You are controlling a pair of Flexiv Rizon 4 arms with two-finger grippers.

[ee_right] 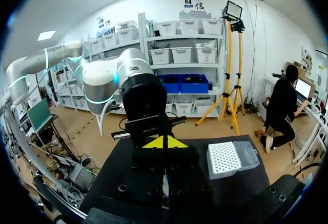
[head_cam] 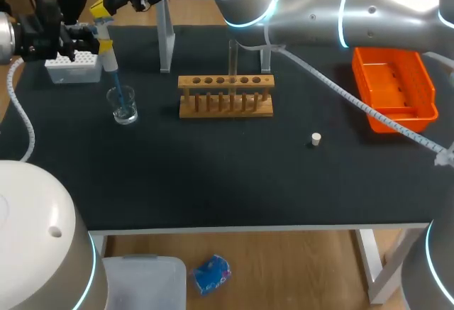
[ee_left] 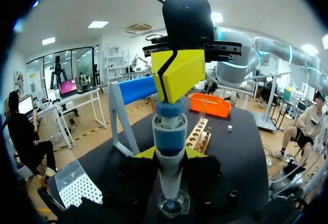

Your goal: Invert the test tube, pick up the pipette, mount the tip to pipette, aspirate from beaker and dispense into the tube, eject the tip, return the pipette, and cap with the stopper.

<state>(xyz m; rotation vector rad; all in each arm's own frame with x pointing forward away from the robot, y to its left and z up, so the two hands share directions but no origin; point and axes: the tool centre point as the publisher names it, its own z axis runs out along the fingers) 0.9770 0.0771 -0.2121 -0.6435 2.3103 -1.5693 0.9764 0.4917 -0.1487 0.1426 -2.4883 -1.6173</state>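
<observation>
Black table [head_cam: 213,182] with two robot arms, one working a pipette at a beaker.
Right gripper [ee_right: 164,143] sits shut at the top of the pipette; the wooden rack [head_cam: 225,97] holds the upright test tube [head_cam: 232,58]. Left gripper [ee_left: 170,153] is clamped on the pipette [head_cam: 108,54], whose tip [head_cam: 119,90] seems to be dipped in the beaker [head_cam: 124,108]. A sideways drift could topple the beaker. Stopper [head_cam: 316,138] lies well apart.

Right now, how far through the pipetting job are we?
Done: the left tool holds the white-and-blue pipette, blue tip mounted. In hand: that tip sits in the small glass beaker, the aspirating step, while the right tool is at the top of the pipette and the clear glass test tube stands upright in the wooden rack. Left: dispensing, ejecting, returning the pipette, and capping; the small white stopper lies loose.
</observation>
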